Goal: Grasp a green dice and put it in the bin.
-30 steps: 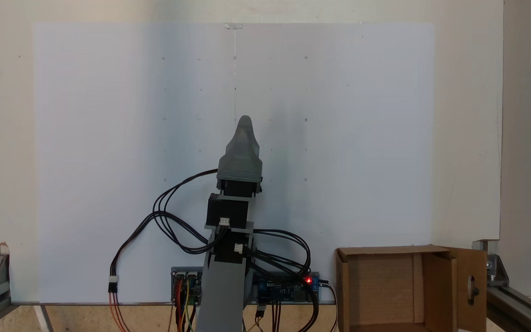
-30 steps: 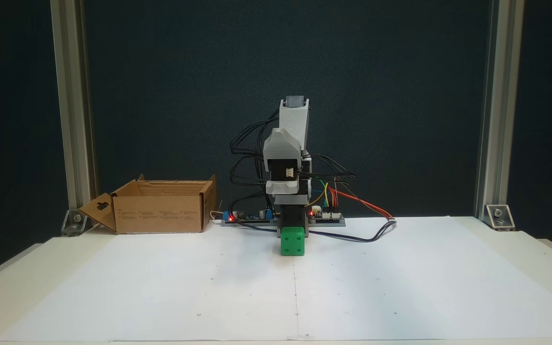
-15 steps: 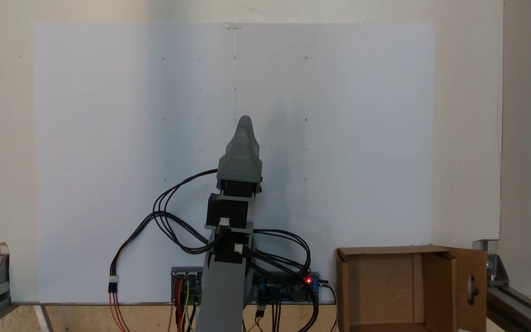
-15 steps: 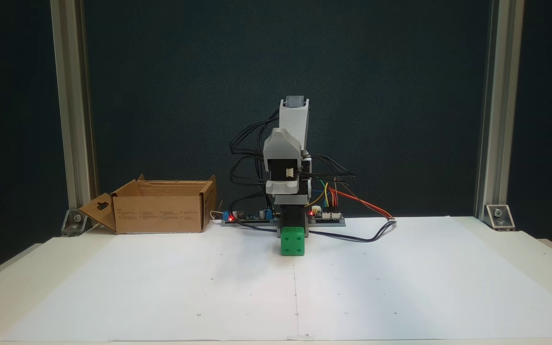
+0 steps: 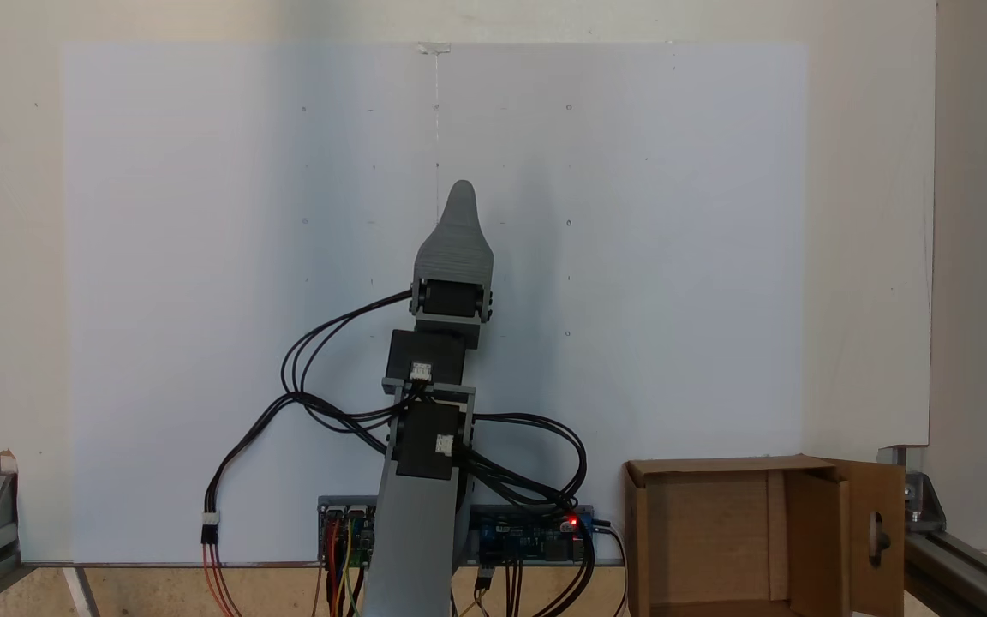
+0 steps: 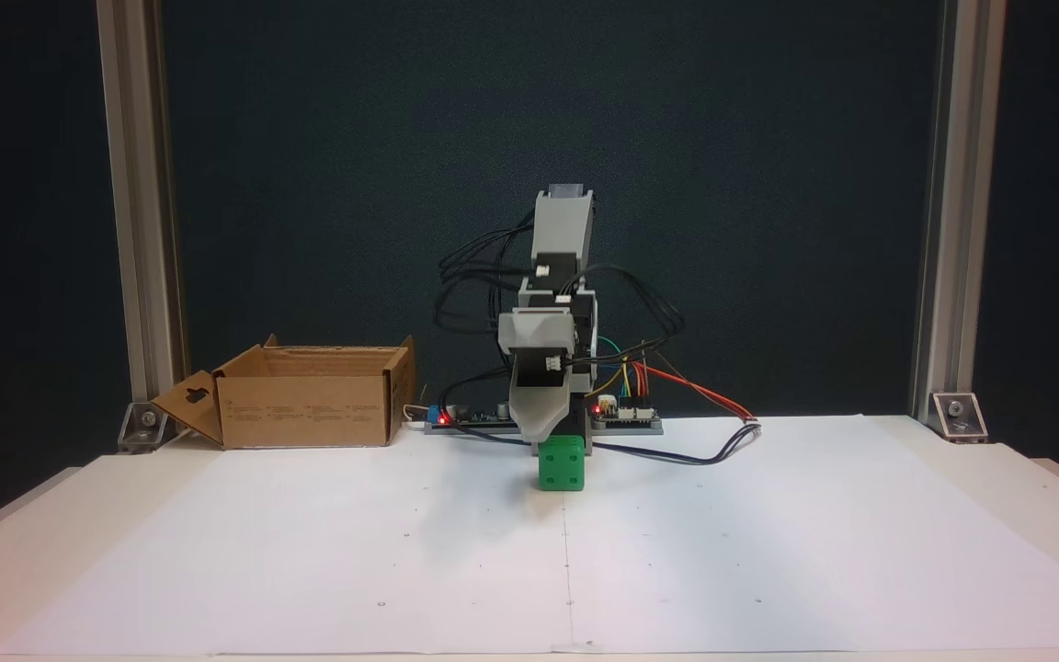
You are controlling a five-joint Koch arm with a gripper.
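Lowered now, end effector (image 6: 543,430) nears bright green dice (image 6: 562,463); grip state can't be told.

Small print on the bin (image 6: 304,411) is too tiny to read.

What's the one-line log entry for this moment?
gripper: above dice, state unclear | green dice: on paper, ungrasped | bin: no dice seen inside
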